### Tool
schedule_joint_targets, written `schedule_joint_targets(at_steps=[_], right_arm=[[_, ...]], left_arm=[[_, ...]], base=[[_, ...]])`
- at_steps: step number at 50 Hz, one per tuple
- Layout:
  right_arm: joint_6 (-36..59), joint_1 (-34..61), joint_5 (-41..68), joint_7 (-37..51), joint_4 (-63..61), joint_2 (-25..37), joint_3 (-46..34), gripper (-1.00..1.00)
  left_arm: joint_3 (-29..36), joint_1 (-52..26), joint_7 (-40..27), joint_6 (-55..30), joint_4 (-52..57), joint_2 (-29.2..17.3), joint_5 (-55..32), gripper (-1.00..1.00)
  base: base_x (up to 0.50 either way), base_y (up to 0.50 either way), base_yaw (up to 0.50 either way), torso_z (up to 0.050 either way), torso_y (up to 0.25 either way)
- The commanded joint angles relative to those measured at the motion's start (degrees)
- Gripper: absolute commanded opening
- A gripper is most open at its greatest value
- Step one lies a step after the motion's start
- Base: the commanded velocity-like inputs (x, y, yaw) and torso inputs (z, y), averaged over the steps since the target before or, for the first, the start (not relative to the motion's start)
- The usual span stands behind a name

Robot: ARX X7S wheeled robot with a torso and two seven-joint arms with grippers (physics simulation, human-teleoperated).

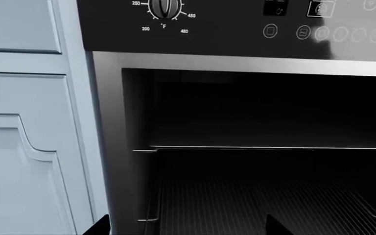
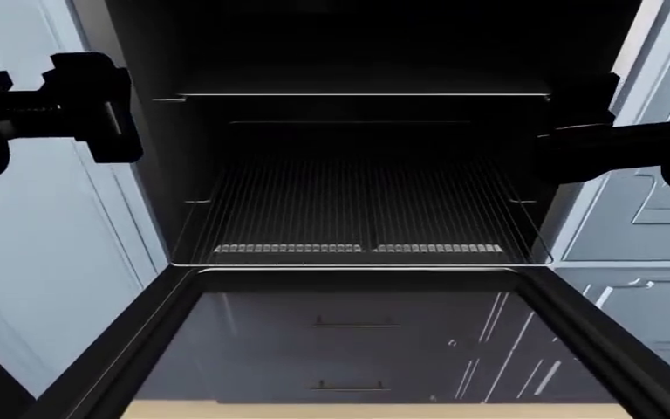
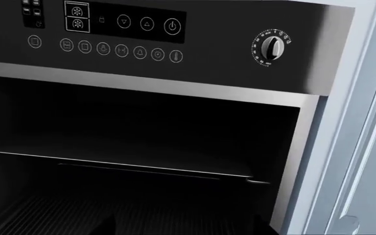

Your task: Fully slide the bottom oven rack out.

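Note:
The oven stands open. The bottom oven rack [image 2: 358, 209], a wide grid of thin silvery wires, lies low inside the cavity with its front edge just behind the door hinge line. It also shows in the left wrist view [image 1: 266, 205] and faintly in the right wrist view [image 3: 51, 215]. My left gripper [image 1: 188, 231] is open and empty, its two dark fingertips wide apart, in front of the cavity's left side above the rack. My right gripper [image 3: 184, 230] looks open, its tips barely visible against the dark cavity, at the right side. Neither touches the rack.
An upper rack [image 2: 358, 94] spans the cavity above the bottom one. The dark glass oven door [image 2: 352, 349] hangs folded down in front. A control panel with knobs [image 3: 273, 46] is above the opening. Pale blue cabinets [image 2: 44, 253] flank the oven on both sides.

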Motion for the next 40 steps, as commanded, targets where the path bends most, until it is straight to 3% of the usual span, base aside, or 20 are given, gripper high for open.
schedule_joint_targets(at_steps=[1, 33, 40], right_arm=[[-0.61, 0.46, 0.29, -0.03, 0.28, 0.48, -1.02, 1.00], [-2.25, 2.49, 0.80, -0.64, 2.19, 2.73, -2.33, 1.00], [-2.46, 2.37, 0.53, -1.07, 2.09, 3.09, -2.37, 1.00]], left_arm=[[1.21, -0.60, 0.07, 0.61, -0.04, -0.21, -0.64, 1.00], [6.66, -5.58, -1.45, 2.37, -2.62, -0.18, -2.93, 1.00], [7.23, -5.87, -1.21, 2.77, -2.61, -0.35, -3.25, 1.00]], base=[[0.02, 0.00, 0.00, 0.000, 0.000], [0.01, 0.00, 0.00, 0.000, 0.000], [0.00, 0.00, 0.00, 0.049, 0.052]])
